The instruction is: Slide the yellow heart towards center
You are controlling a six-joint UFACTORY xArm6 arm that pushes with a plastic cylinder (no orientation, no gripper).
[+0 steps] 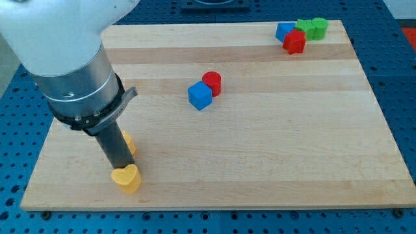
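Observation:
The yellow heart (126, 179) lies near the board's bottom left corner. My tip (117, 168) stands right at the heart's upper left edge, touching or nearly touching it. A second yellow block (129, 143), its shape unclear, sits just behind the rod and is partly hidden by it. Near the board's middle, a blue cube (200, 95) touches a red cylinder (212, 82).
At the view's top right a cluster holds a blue block (284, 30), a red block (294, 42) and two green blocks (312, 28). The wooden board (260, 149) rests on a blue perforated table. The arm's large body covers the board's upper left part.

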